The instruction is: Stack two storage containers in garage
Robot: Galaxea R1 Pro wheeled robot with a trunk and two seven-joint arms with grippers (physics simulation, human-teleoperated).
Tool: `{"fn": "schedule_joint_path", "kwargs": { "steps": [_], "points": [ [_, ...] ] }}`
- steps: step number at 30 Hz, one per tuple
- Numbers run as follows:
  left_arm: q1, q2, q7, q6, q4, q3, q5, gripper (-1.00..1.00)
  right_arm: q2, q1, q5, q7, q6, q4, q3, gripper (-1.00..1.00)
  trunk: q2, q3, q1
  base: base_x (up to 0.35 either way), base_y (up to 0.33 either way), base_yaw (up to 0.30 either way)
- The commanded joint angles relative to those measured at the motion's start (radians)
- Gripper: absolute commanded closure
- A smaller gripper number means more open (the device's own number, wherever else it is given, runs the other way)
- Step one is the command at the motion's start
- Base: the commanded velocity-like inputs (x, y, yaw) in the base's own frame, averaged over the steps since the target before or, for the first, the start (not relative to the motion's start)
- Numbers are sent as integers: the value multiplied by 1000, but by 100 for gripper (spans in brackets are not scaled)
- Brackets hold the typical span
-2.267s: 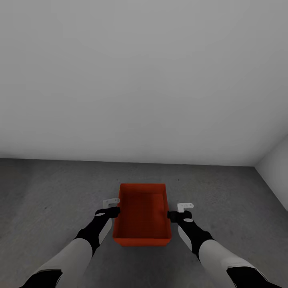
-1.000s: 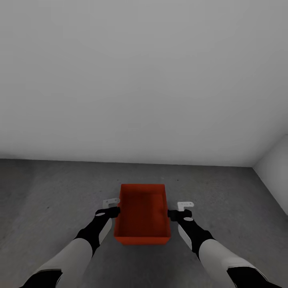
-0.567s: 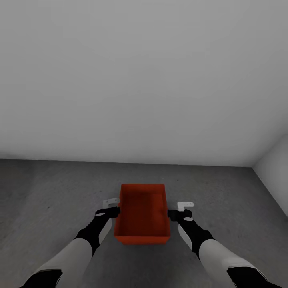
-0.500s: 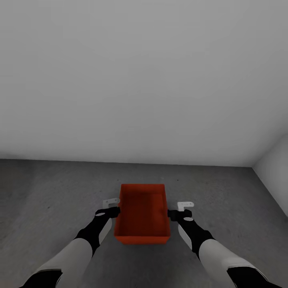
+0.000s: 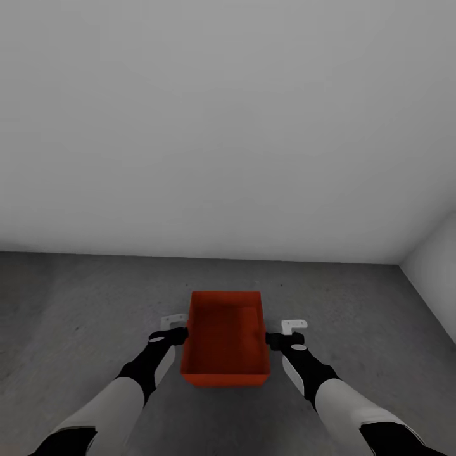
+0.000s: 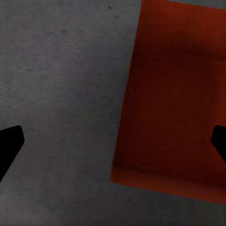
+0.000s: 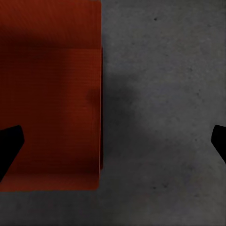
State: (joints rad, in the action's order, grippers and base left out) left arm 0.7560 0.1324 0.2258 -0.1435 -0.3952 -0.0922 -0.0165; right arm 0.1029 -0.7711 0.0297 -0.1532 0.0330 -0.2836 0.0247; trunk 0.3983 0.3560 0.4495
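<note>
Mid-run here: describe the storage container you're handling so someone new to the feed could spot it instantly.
Start at the white back wall and come down to the dark grey concrete floor. Centred there, between the left gripper and the right gripper, is the storage container. It is an orange-red, lidless rectangular bin, the one bright thing on grey.

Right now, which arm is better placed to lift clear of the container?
Left, narrowly: the left gripper and right gripper are both open astride a container side wall, but the left's wall sits nearer mid-gap.
</note>
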Motion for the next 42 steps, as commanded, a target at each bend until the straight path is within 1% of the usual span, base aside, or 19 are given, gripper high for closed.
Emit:
{"fn": "schedule_joint_path", "kwargs": {
  "steps": [1, 5, 6, 7, 9, 11, 13, 15, 16, 18, 19, 22, 26, 27, 29, 30, 33, 35, 42],
  "points": [
    [0, 0, 1, -5, -2, -4, -2, -100, 0, -1, 3, -5, 4, 0, 3, -100, 2, 2, 1, 0, 0, 0],
    [0, -3, 1, -5, -1, -3, -2, -100, -5, -1, 2, -6, 3, 16, 2, -100, 2, 2, 1, 0, 0, 0],
    [0, -3, 1, -5, 0, -3, -2, -100, -15, -1, 1, -5, 4, 25, 2, -100, 2, 2, 1, 0, 0, 0],
    [0, -3, 1, -6, 0, -2, -2, -100, -51, -1, -2, -4, 4, 51, 2, -100, 2, 2, 1, 0, 0, 0],
    [0, -3, 1, -6, 6, -2, -2, -100, -72, 0, -3, -3, 4, 83, 2, -100, 2, 2, 1, 0, 0, 0],
    [0, -4, 1, -7, 12, -2, -3, -100, -84, 0, -3, -2, 4, 116, 1, -100, 2, 2, 1, 0, 0, 0],
    [0, -8, 1, -6, 32, -3, -5, -100, -103, 0, -4, -3, -2, 201, 1, -100, 2, 2, 1, 0, 0, 0],
    [0, -17, 1, -6, 49, -3, -5, -100, -109, 1, -4, -3, -3, 243, 1, -100, 2, 2, 1, 0, 0, 0],
    [0, -29, 1, -6, 70, -3, -6, -100, -114, 4, -4, -3, -3, 271, 1, -100, 2, 2, 1, 0, 0, 0],
    [0, -39, 1, -6, 94, -3, -7, -100, -123, 3, -4, -3, -2, 288, 1, -100, 2, 2, 1, 0, 0, 0],
    [0, -48, 1, -5, 118, -3, -7, -100, -136, 3, -4, -3, -4, 299, 1, -100, 2, 2, 1, 0, 0, 0],
    [0, -68, 0, -6, 173, -3, -8, -100, -157, 2, -4, -6, -6, 310, 2, -100, 2, 2, 1, 0, 0, 0],
    [0, -94, -6, -4, 266, -3, -21, -100, -169, 12, -4, -7, -5, 315, 1, -100, 2, 2, 1, 0, 0, 0],
    [0, -104, -8, -2, 305, -3, -33, -100, -171, 21, -4, -8, -4, 316, 1, -100, 2, 2, 1, 0, 0, 0],
    [0, -114, -9, -1, 337, -3, -51, -100, -173, 33, -4, -8, -4, 316, 1, -100, 2, 2, 1, 0, 0, 0],
    [0, -123, -10, 1, 358, -2, -71, -100, -174, 47, -4, -9, -5, 317, 1, -100, 2, 2, 1, 0, 0, 0],
    [-1, -132, -9, 6, 376, -2, -98, -100, -174, 72, -4, -9, -8, 317, 2, -100, 2, 2, 1, 0, 0, 0],
    [-3, -138, -10, 10, 387, -1, -117, -100, -174, 114, -4, -9, -12, 317, 2, -100, 2, 2, 1, 0, 0, 0],
    [-11, -141, -12, 27, 394, 0, -123, -100, -169, 216, -2, -9, -26, 317, 3, -100, 2, 2, 1, 0, 0, 0]
  ]
}}
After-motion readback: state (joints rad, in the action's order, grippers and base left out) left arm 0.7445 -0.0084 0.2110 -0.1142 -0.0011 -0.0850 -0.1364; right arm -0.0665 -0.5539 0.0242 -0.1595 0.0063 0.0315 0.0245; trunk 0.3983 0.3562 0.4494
